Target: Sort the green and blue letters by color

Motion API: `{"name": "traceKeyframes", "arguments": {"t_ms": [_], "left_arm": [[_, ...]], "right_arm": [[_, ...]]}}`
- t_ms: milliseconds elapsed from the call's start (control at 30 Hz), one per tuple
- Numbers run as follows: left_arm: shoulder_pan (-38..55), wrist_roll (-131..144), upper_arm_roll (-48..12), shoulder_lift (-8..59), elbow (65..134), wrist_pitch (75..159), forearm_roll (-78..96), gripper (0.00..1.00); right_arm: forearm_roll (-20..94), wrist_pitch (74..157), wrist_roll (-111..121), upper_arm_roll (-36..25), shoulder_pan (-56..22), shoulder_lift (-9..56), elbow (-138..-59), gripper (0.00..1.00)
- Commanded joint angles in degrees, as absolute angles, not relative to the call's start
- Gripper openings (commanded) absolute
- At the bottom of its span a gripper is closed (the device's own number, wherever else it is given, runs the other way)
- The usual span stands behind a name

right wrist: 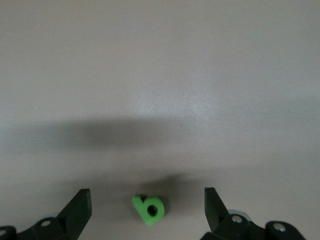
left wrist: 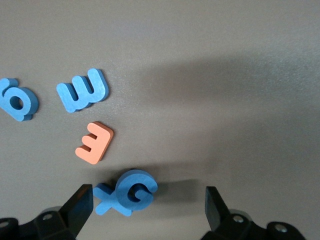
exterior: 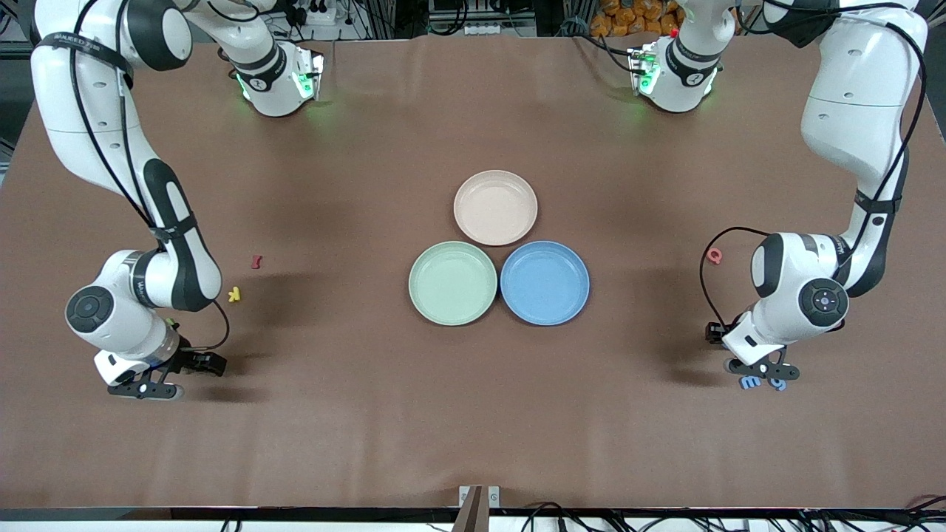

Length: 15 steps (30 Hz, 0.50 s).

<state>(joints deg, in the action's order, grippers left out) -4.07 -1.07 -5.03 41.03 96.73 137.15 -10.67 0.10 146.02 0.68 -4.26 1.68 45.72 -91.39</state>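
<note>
**Both claws are low over small foam letters, ready to pick.**

The left gripper has its fingers wide apart around a blue foam curved letter lying partly on a blue foam X, holding nothing yet. The right gripper is wide open around a green foam b. To do it well, the left one should pinch just one letter, not both. The round blue plate and round green plate wait mid-table. In the front view the arms hide some letters.
</note>
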Motion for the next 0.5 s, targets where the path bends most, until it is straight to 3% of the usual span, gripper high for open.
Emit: {"name": "traceKeyframes", "arguments": {"t_ms": [0,467], "left_arm": [[-4.39,-1.58,-5.19,41.66,96.06,137.64,-12.22,0.40],[-3.87,-0.53,-5.36,40.43,95.71,137.46,-12.04,0.38]], "right_arm": [[0.26,148.80,0.44,-4.22,1.67,43.95,-95.53,1.00],[0.18,150.47,0.70,-4.22,1.67,42.80,-99.14,1.00]]}}
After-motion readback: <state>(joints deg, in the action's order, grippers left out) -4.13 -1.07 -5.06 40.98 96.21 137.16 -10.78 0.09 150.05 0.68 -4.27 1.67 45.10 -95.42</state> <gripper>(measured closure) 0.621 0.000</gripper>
